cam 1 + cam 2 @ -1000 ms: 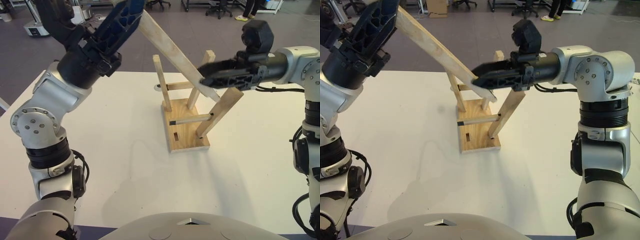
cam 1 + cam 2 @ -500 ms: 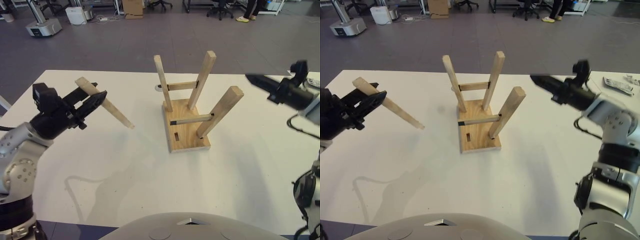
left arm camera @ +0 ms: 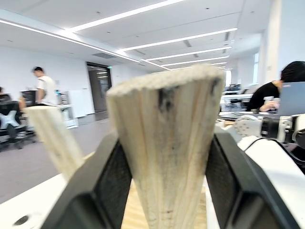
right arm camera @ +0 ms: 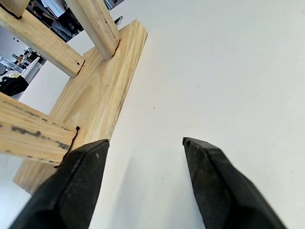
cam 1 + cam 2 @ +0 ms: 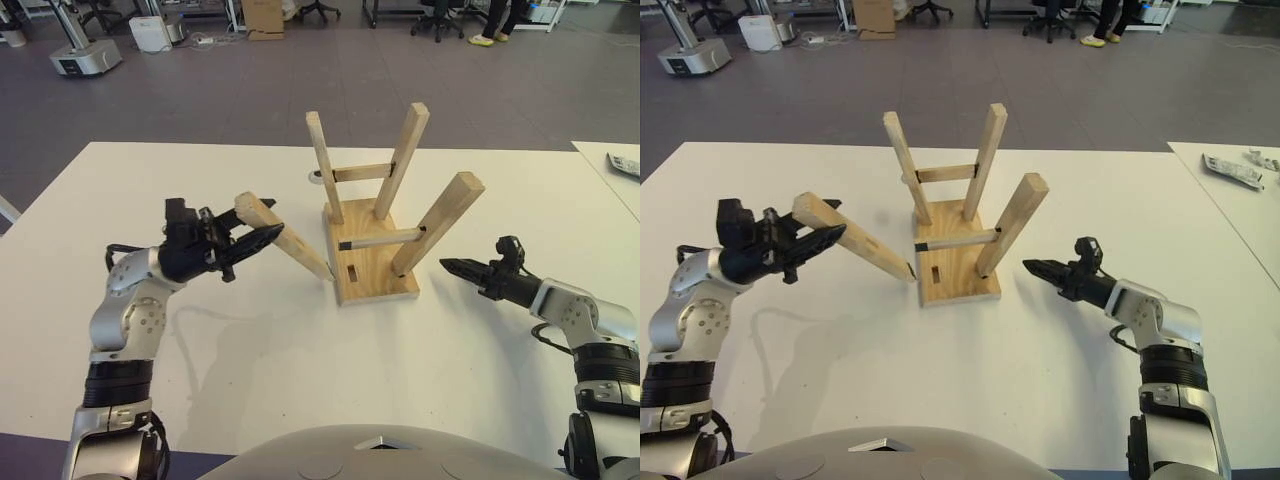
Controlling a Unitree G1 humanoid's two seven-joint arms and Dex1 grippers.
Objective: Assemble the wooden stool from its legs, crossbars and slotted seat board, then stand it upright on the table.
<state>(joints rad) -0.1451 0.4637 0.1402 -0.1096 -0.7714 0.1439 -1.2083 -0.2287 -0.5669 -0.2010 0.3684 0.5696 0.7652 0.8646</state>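
— Black-fingered left gripper (image 5: 255,245): how was it found?
— Clamped on a loose pale wooden leg (image 5: 297,252), whose far tip was held just beside the upturned, partly assembled wooden stool (image 5: 372,282) on the white table (image 5: 300,350).
— And the right gripper (image 5: 447,265)?
— Fingers were seen spread, empty, low near the stool's other side.

Right gripper (image 4: 145,142) hung partly open
Seat board (image 4: 100,86) lay just ahead of it on the white table (image 4: 214,71).
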